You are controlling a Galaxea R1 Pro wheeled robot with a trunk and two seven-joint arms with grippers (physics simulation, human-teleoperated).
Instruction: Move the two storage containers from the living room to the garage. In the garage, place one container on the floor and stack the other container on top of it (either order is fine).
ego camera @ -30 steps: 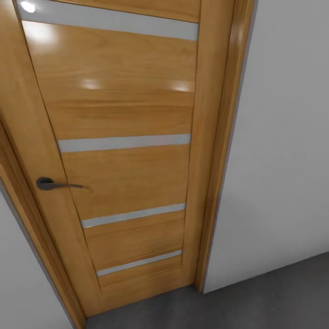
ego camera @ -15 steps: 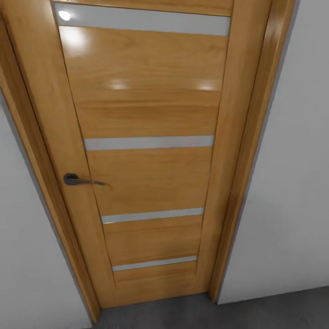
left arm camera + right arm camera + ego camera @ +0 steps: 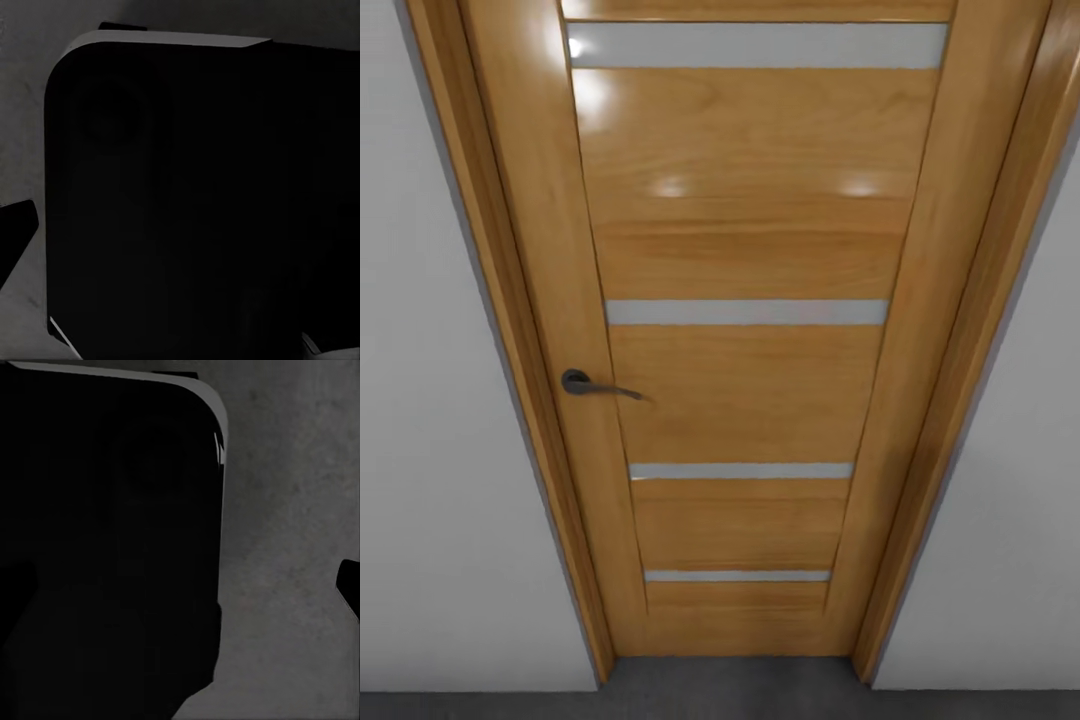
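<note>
So the head view is basically all door [image 3: 750, 330]: a glossy orange-brown wooden one, shut, with four pale horizontal strips across it and a matching frame [image 3: 510, 300] on both sides. White-grey wall [image 3: 430, 450] sits on either side of the frame. Along the very bottom there's a thin strip of dark grey mottled floor [image 3: 730, 690], so this looks like the garage side. A small dark lever handle [image 3: 595, 385] sits on the door's left edge, about halfway up.

Both wrist views are mostly a big black rounded robot part [image 3: 187, 202] hanging over the same grey concrete [image 3: 292, 510]. Can't tell if either pincer is open or closed. No red-orange containers anywhere in these shots.
</note>
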